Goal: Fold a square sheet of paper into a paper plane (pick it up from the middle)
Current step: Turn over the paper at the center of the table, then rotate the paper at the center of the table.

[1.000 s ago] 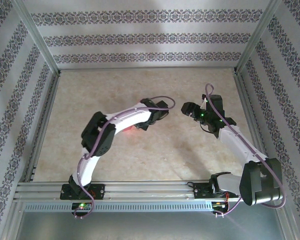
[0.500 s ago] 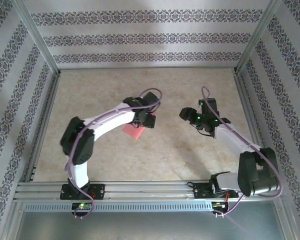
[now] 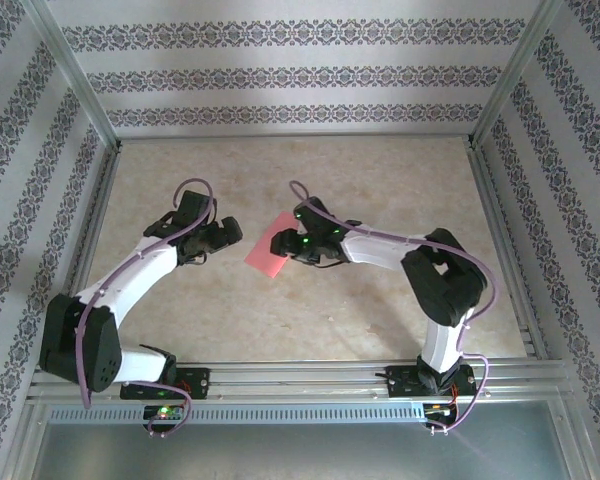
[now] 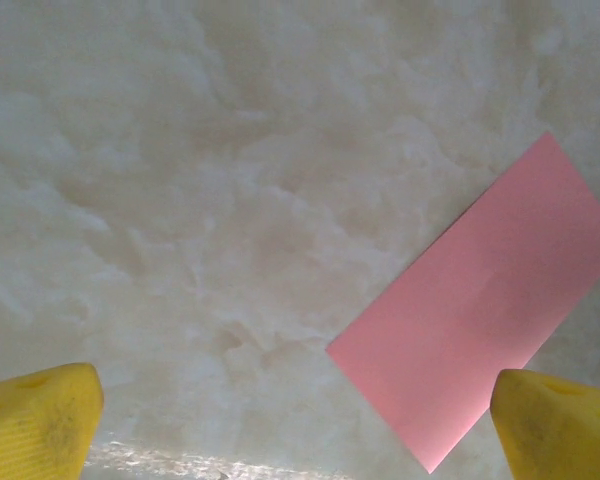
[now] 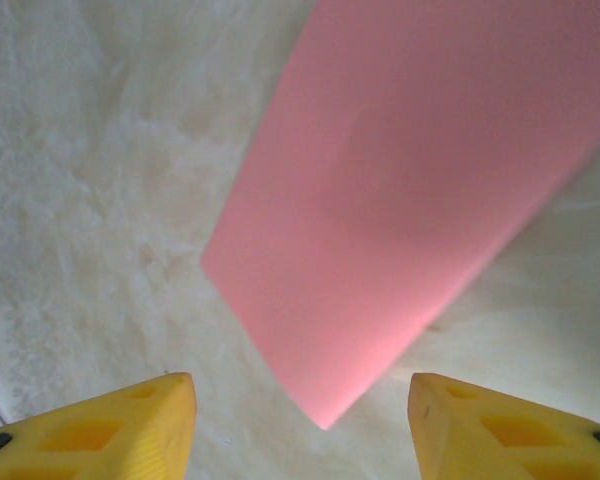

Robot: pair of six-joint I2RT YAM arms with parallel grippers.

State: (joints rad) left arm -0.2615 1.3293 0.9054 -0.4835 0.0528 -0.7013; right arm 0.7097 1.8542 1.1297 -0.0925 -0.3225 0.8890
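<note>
Pink paper [image 3: 267,248] between arms overhead; up close, right fingers [image 5: 100,430] yellow, apart.

White arm links [image 3: 145,268], black joints [image 3: 75,340], purple cables [image 3: 193,183], green LEDs [image 3: 302,241], yellow end effector fingers [image 4: 40,420].

1. A pale beige, marble-patterned surface [image 3: 310,310] spreads across the enclosure floor.
2. Walls [image 3: 300,75] papered in white with dark floral bands stand at the back and on both sides.
3. Aluminium frame posts [image 3: 73,75] rise at the back corners.
4. A slotted metal rail [image 3: 300,412] runs along the near edge.
</note>
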